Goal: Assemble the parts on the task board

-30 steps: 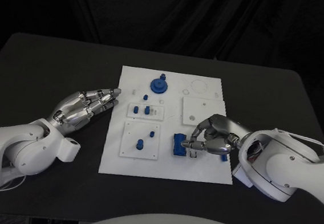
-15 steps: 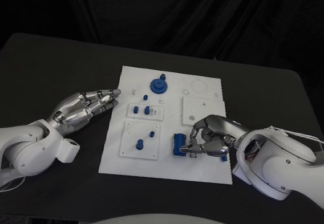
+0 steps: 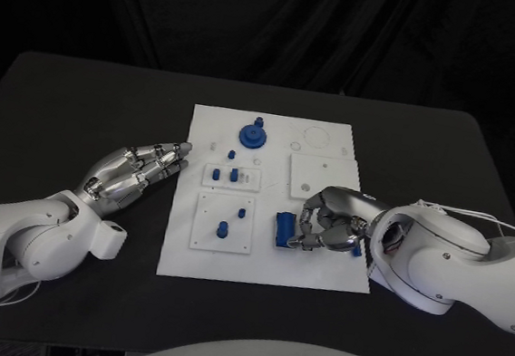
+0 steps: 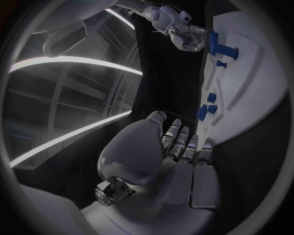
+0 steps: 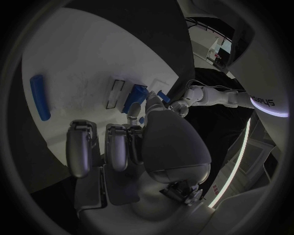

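The white rectangular task board [image 3: 308, 273] lies mid-counter. At its five o'clock, the right robot hand [image 3: 330, 226] is by a blue block part [image 3: 284, 230], which could slip. The left robot hand [image 3: 140, 169] rests released.

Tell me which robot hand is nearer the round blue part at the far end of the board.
Left. The left robot hand lies open beside the board's left edge, diagonally below the round blue part. The right robot hand is lower down, over another blue part.
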